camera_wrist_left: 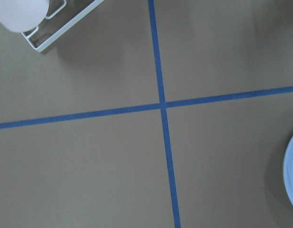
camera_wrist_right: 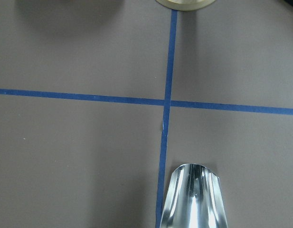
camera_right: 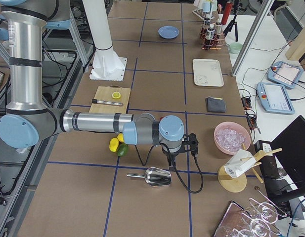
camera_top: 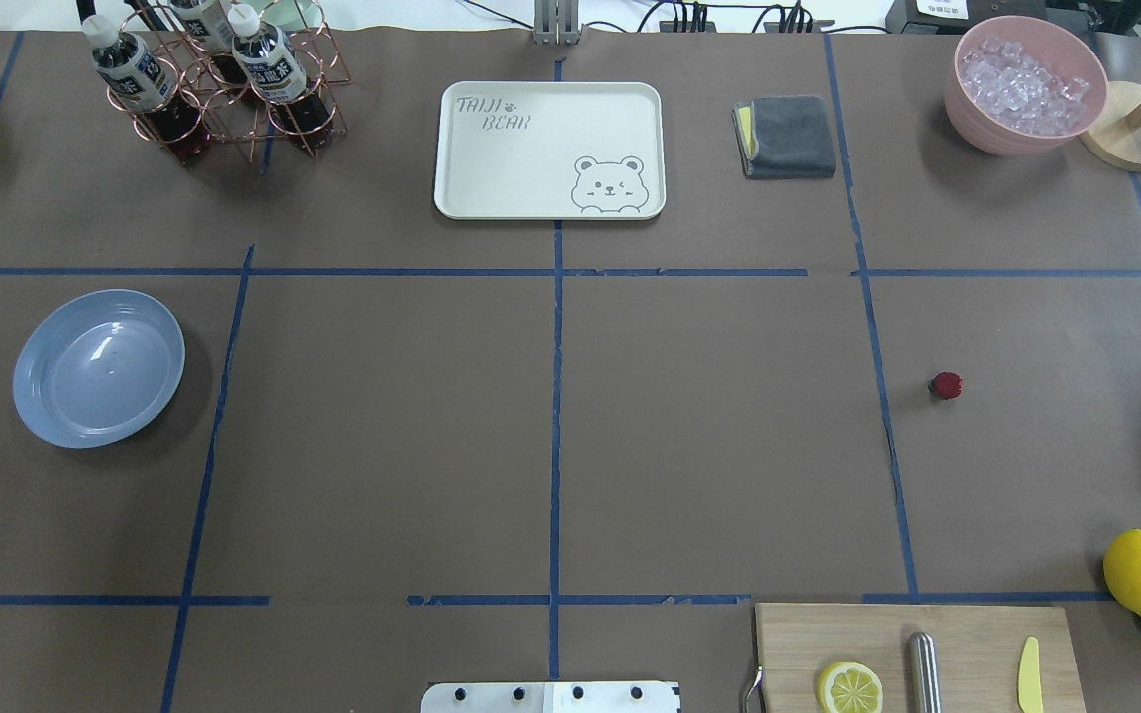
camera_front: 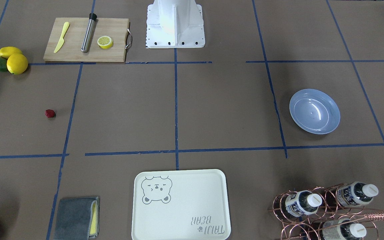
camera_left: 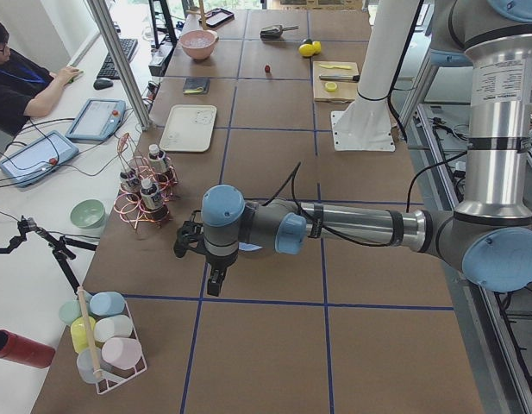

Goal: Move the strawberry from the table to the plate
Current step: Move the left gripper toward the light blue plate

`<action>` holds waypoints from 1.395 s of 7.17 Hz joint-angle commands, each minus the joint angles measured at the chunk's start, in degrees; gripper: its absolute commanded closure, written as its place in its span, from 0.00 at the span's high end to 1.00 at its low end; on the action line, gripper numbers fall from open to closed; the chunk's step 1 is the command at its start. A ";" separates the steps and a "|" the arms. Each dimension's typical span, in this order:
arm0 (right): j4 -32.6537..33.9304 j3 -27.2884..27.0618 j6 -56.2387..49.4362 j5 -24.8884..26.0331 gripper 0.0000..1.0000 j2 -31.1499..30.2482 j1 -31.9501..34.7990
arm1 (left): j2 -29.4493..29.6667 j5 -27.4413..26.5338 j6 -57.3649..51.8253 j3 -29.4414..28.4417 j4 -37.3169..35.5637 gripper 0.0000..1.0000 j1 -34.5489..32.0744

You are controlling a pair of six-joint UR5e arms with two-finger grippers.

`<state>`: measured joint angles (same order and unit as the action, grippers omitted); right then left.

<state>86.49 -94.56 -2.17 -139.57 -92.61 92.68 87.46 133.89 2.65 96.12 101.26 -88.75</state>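
Two-arm workstation, seen from above. The strawberry [camera_front: 50,113] lies alone on the brown paper-covered table [camera_front: 212,106], on the robot's right half, just beside a blue tape line and well apart from the cutting board [camera_front: 85,40] with its lemon half [camera_front: 105,42]. The whole lemons [camera_front: 17,63] sit nearer the table's right end. The light-blue plate [camera_front: 314,96] rests on the robot's left half, well apart from the berry, and nothing lies in it. Between the two, toward the operators' side, is the cream bear-print tray [camera_front: 180,205]. Neither arm reaches into the two central views. The left gripper [camera_left: 215,283] hangs pointing down over the table's left end, with only a sliver of the plate's rim at the edge of its wrist view. The right gripper [camera_right: 170,159] hangs pointing down over the right end, beyond the lemons and just beside a metal scoop [camera_right: 152,177]. Each gripper shows only in a side view, so whether its fingers are apart or together cannot be told.
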 commanded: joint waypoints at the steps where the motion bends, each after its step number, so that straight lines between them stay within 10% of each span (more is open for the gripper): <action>1: 0.00 2.69 0.15 -1.57 1.00 2.53 -0.39 | -2.80 3.91 11.00 -0.93 12.67 1.00 2.68; 7: -0.18 1.22 5.67 -2.55 1.00 2.88 -1.10 | -8.27 -5.09 51.70 -8.30 48.28 0.98 22.61; 10: -4.20 1.22 11.28 -2.55 1.00 2.88 -1.62 | -6.09 -10.39 59.12 -9.37 51.41 0.94 29.92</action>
<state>84.58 -93.30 6.13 -142.11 -89.67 91.36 80.01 125.29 58.69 87.10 152.01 -61.91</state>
